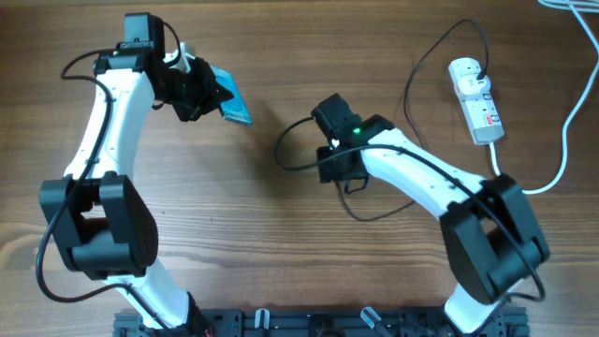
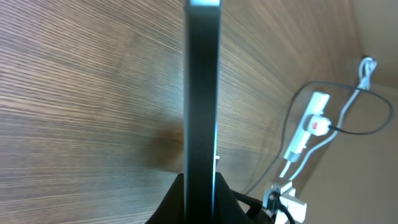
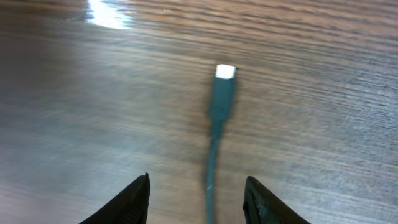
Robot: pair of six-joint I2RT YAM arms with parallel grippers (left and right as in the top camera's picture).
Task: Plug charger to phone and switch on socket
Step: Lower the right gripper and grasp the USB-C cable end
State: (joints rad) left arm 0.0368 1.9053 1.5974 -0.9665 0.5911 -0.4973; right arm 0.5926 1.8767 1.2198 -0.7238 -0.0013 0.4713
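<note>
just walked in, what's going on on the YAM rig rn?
The left gripper is shut on the phone and holds it up, edge-on to its wrist camera. The right gripper hangs low over the table, jaws open on either side of the charger, just behind its connector tip, which lies on the wood and is not yet gripped. Nothing is plugged into the phone. The power strip lies off to the right, with neither gripper near it.
</note>
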